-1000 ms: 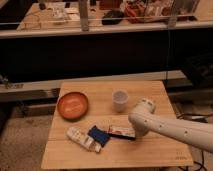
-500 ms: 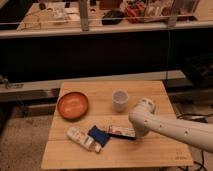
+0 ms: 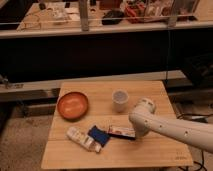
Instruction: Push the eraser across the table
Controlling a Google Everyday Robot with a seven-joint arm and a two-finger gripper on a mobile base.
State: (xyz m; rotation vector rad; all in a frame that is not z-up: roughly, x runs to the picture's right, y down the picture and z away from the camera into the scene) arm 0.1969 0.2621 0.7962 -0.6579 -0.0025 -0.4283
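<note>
Table (image 3: pixel 150 95): end effector (image 3: pixel 136 134) half-hiding eraser (image 3: pixel 121 131).

Warm, moderate light is falling on the table (image 3: pixel 150 97) from above, giving the wood a yellowish cast. At 12 o'clock a counter (image 3: pixel 100 15) is glowing brighter, while the band under it (image 3: pixel 100 55) is lying in deep dark. The white arm (image 3: pixel 172 131) is catching the most light, shining palely at 4 o'clock. The gripper (image 3: pixel 134 134), just right of centre at the eraser (image 3: pixel 121 131), is sitting in the arm's shade. Soft shadows are pooling under the cup (image 3: pixel 119 100) and bowl (image 3: pixel 73 105).
</note>
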